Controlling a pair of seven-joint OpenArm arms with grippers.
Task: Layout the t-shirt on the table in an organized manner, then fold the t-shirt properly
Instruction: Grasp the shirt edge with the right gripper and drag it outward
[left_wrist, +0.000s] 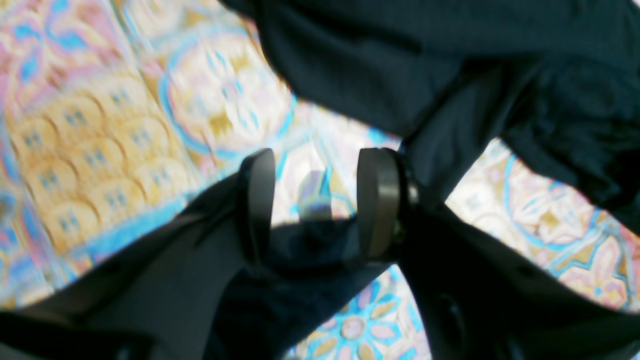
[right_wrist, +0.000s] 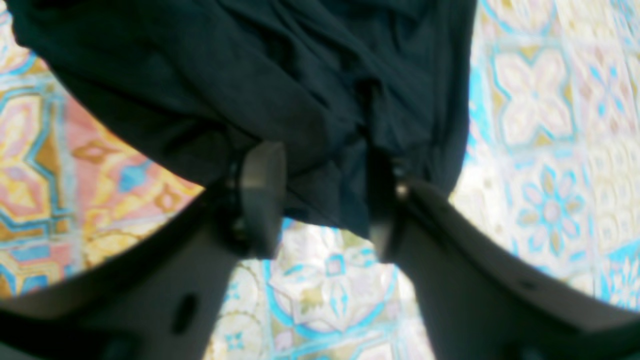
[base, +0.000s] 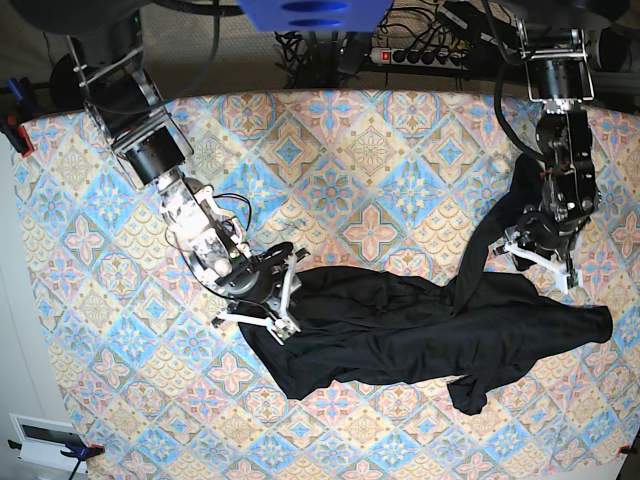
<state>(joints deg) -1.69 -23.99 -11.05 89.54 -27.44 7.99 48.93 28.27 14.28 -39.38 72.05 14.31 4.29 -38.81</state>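
The black t-shirt (base: 400, 330) lies crumpled across the front right of the table (base: 370, 150). One strip of it rises toward my left arm. My right gripper (base: 268, 305) is at the shirt's left edge. In the right wrist view its jaws (right_wrist: 322, 200) stand apart with a fold of the shirt (right_wrist: 250, 75) lying below them. My left gripper (base: 540, 255) is at the raised strip. In the left wrist view it (left_wrist: 317, 200) is open, with the table (left_wrist: 100, 125) showing between the fingers. The shirt (left_wrist: 400, 65) runs past the outer side of the right finger (left_wrist: 377, 200).
A power strip (base: 420, 55) and cables lie beyond the table's far edge. A clamp (base: 15, 100) grips the table's left edge. The patterned cloth (right_wrist: 550, 150) shows bare around the shirt, widest on the far half.
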